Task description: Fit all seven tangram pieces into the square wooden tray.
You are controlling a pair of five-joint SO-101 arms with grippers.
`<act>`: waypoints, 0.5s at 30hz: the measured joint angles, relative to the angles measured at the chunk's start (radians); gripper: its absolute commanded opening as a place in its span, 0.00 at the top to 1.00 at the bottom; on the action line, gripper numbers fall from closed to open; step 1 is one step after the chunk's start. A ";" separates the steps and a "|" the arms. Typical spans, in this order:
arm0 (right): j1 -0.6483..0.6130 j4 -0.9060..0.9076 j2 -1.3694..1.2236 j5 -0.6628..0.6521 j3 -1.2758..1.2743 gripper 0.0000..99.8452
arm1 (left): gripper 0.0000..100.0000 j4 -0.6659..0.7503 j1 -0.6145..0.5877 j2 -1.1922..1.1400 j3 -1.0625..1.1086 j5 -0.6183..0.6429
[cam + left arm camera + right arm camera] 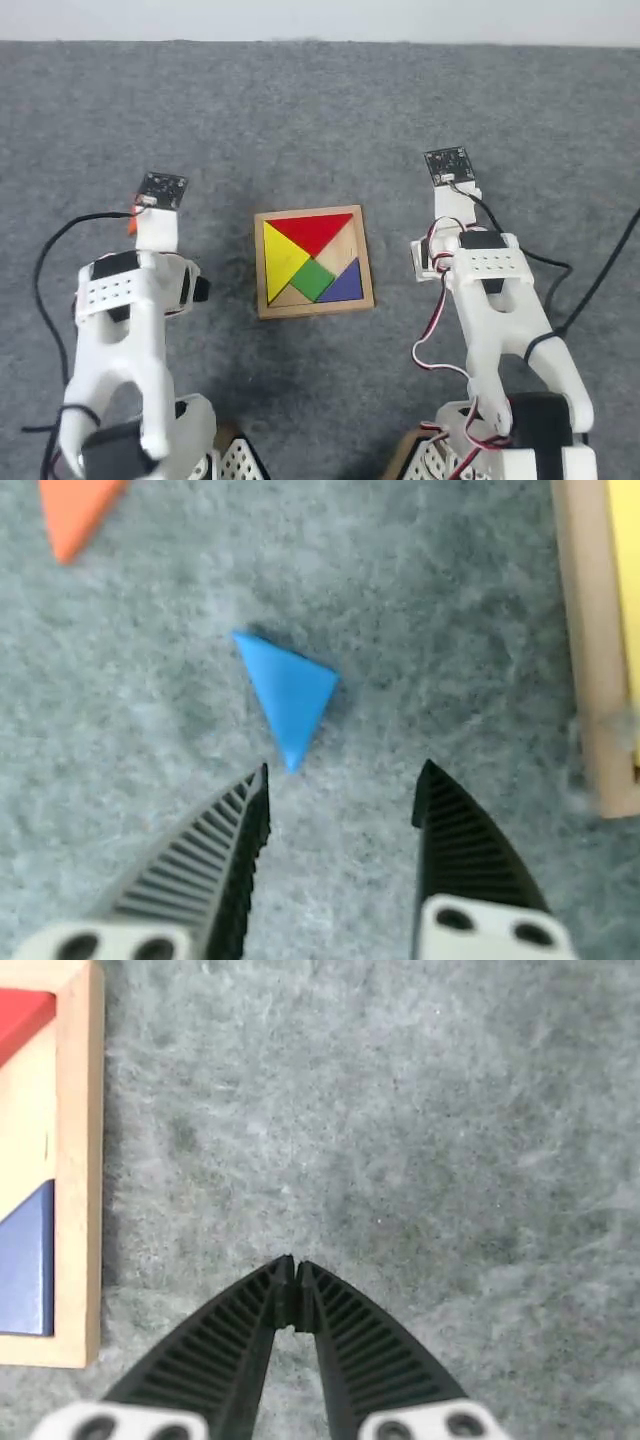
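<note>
The small blue triangle [288, 692] lies flat on the grey carpet [450, 600], one sharp corner pointing back toward my left gripper [345, 770]. Its jaws stand spread and empty just short of the piece. An orange triangle [75, 515] lies farther out, and the wooden tray [590, 660] sits off to one side, apart from the blue piece.

From the high view, the tray already holds a red triangle [318, 232], a yellow triangle [280, 255], a green square [314, 279] and a dark blue piece [345, 285], with bare wood showing in two spots.

I judge the step in hand to be picking up the blue triangle. To do it well, I would advance until the jaws straddle its wide part rather than the tip. I would turn the wrist so one pad lies flat against an edge, and come down low into the carpet, since the piece looks thin and could tilt or squirt out.

My right gripper [295, 1265] is clenched on nothing, over carpet beside the tray.
</note>
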State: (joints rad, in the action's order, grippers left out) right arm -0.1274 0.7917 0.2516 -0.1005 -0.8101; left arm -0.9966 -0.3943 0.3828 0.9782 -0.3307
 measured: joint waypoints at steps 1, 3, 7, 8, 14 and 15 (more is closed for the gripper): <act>0.000 0.000 0.000 0.000 0.000 0.99 | 0.77 0.000 0.000 -0.035 -0.009 -0.011; 0.000 0.000 0.000 0.000 0.000 0.99 | 0.77 0.000 0.002 -0.114 -0.043 -0.014; 0.000 0.000 0.000 0.000 0.000 0.99 | 0.80 -0.031 0.000 -0.293 -0.163 -0.009; 0.000 0.000 0.000 0.000 0.000 0.99 | 0.81 -0.041 0.000 -0.334 -0.199 -0.009; 0.000 0.000 0.000 0.000 0.000 0.99 | 0.81 -0.101 0.005 -0.440 -0.310 -0.014; 0.000 0.000 0.000 0.000 0.000 0.99 | 0.81 -0.101 0.005 -0.440 -0.315 -0.014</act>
State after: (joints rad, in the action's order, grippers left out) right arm -0.1274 0.7917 0.2516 -0.1005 -0.8101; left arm -1.0978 -0.3897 -0.0575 0.6636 -0.3445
